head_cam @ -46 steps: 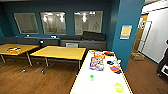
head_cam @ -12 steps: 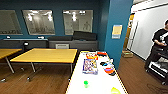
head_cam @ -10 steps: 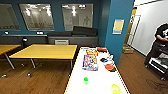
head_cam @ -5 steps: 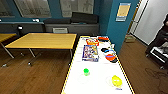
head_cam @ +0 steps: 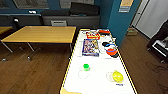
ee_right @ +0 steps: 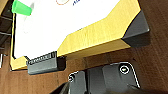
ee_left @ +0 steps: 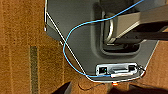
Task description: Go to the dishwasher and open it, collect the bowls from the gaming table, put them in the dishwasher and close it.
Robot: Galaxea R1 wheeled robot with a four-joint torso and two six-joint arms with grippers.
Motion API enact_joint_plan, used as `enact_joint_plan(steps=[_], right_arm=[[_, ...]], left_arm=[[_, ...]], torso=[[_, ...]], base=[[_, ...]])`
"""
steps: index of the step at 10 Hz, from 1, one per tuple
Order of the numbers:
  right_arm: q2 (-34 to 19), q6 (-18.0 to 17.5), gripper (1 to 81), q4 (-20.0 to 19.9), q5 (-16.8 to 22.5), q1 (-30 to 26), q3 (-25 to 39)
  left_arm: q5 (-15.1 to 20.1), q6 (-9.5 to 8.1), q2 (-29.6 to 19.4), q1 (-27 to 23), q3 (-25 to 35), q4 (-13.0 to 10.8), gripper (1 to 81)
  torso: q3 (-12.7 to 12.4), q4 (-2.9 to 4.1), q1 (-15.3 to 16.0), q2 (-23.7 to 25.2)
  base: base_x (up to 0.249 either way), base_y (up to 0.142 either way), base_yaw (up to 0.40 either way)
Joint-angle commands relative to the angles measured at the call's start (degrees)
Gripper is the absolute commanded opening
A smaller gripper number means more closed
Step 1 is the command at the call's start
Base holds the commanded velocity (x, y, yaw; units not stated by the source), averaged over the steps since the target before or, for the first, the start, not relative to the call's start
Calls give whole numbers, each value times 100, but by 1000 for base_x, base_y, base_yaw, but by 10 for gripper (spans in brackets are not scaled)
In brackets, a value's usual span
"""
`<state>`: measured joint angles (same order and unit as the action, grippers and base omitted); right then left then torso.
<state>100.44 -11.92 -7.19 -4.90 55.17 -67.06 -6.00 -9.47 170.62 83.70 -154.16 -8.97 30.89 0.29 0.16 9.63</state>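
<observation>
The gaming table (head_cam: 100, 86) stretches away from me in the head view, with a smooth white top and a yellow edge. A small bright green bowl (head_cam: 86, 67) stands near the middle of its near half. To the right of it, close to the table's right edge, lies a wider pale yellow-green bowl (head_cam: 117, 76). The right wrist view shows the table's near yellow-tan corner (ee_right: 100, 37) with dark trim, and the green bowl (ee_right: 21, 7) on the white top beyond it. The dishwasher is out of view.
Flat colourful game boxes (head_cam: 90, 46) and round red and black discs (head_cam: 111, 51) lie on the table's far half. A yellow-wood table (head_cam: 42, 33) stands to the left and a dark sofa (head_cam: 71, 16) behind. The robot's grey base (ee_left: 82, 42) with a blue cable sits over brown floor.
The camera's view has shifted a little, so the bowls and boxes show slightly higher in the picture. Nothing on the table has moved.
</observation>
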Motion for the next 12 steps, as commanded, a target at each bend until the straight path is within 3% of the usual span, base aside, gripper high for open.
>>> enact_joint_plan(steps=[1, 3, 5, 7, 12], right_arm=[[-540, -126, 811, -1081, 1017, -1397, -227], [-425, -144, 811, -1662, 1166, -1775, -684], [-171, -144, 811, -2232, 1622, -2163, -1420], [-65, -144, 811, -2858, 1808, -2269, -1924], [435, -258, 811, -3683, 2274, -2883, -2776]], left_arm=[[371, -28, -36, -7, -9, 53, 811], [371, -28, -36, -7, -18, 53, 811], [371, -28, -19, -7, -18, 53, 811], [380, -28, -10, -7, -18, 62, 811], [380, -28, -19, -24, -26, 124, 811]], torso=[[2, 0, 0, 0], [-9, 0, 0, -2], [-9, 0, 2, -5], [-7, 0, 2, -5], [-2, 0, 5, -7]], base=[[0, 0, 0], [0, 0, 0], [0, 0, 0], [0, 0, 0], [0, 0, 0]])
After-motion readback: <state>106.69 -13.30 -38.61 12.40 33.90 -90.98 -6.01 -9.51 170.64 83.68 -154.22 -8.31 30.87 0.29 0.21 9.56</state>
